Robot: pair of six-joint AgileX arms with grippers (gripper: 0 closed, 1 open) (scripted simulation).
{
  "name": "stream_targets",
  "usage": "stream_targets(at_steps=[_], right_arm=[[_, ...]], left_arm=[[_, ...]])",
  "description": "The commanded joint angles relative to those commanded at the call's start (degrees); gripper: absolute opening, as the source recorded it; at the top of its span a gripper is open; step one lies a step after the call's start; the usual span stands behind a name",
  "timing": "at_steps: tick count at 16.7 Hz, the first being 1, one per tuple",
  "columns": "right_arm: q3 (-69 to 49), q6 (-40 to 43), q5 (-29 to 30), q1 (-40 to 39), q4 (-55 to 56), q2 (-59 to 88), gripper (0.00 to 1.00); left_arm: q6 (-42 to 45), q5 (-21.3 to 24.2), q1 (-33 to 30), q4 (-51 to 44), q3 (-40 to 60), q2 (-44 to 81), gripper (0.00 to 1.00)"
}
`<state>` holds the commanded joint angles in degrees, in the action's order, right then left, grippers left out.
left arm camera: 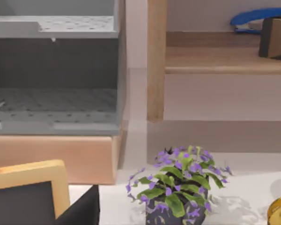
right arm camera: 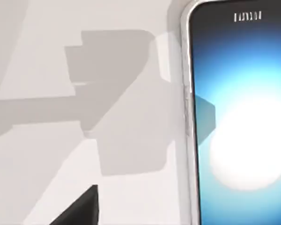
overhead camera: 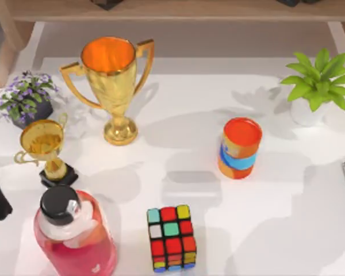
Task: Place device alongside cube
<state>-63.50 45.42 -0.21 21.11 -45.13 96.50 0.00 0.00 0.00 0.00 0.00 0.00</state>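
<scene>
- The white bench [overhead camera: 287,230] before me is brightly lit and crossed by soft grey shadows.
- Along its far edge runs a pale wooden shelf [overhead camera: 178,10].
- In my left wrist view a wooden post [left arm camera: 156,61] holds that shelf up, beside a grey perforated rack [left arm camera: 54,70] on a wooden base [left arm camera: 54,159].

Blue-to-white device [right arm camera: 243,117]; cube [overhead camera: 172,237] of red, green, yellow squares

gold trophy [overhead camera: 114,86] | pink bottle [overhead camera: 75,236] (black cap) | orange can [overhead camera: 240,148]
</scene>
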Motion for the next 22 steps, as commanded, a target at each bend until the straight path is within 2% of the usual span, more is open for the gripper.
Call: stream_targets(at_steps=[3,7,13,18,22], right_arm=[[-7.74,5.30,0.12,2.49,-4.86,10.42,1.00],[-13.27,8.93,0.26,4.18,-7.93,17.01,1.00],[-13.24,9.01,0.26,4.03,-7.73,17.38,1.00],[-9.96,9.02,0.29,4.20,-0.91,20.73,1.00],[-9.37,9.03,0.30,4.23,0.07,21.34,1.00]], left_arm=[[0.00,0.00,0.00,0.00,0.00,0.00,1.00],[0.00,0.00,0.00,0.00,0.00,0.00,1.00],[0.00,0.00,0.00,0.00,0.00,0.00,1.00],[0.00,0.00,0.00,0.00,0.00,0.00,1.00],[0.00,0.00,0.00,0.00,0.00,0.00,1.00]])
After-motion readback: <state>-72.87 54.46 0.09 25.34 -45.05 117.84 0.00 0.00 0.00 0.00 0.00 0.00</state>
